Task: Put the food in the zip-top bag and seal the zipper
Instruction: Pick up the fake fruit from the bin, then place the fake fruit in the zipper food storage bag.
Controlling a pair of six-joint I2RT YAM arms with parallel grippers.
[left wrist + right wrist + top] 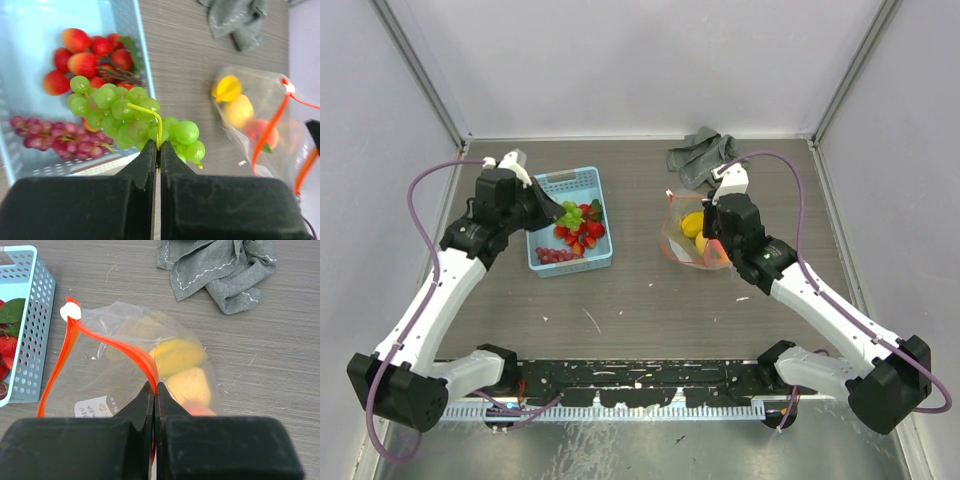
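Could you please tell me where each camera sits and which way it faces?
Top external: above and behind, looking down on the table; both arms show.
Left wrist: on that arm, looking along the left pincer, shut on green grapes, near the basket.
Right wrist: on that arm, looking along the right pincer, shut on the zipper.
Both wrist views share bag, basket, grey cloth.

The light blue basket (32, 340) runs off the right wrist view's left edge and the grey cloth (235, 20) off the left wrist view's top, while black fingers (135, 411) of the right gripper (154, 388) hide the lower zip-top bag (100, 365), its white label (92, 407) too small to read.
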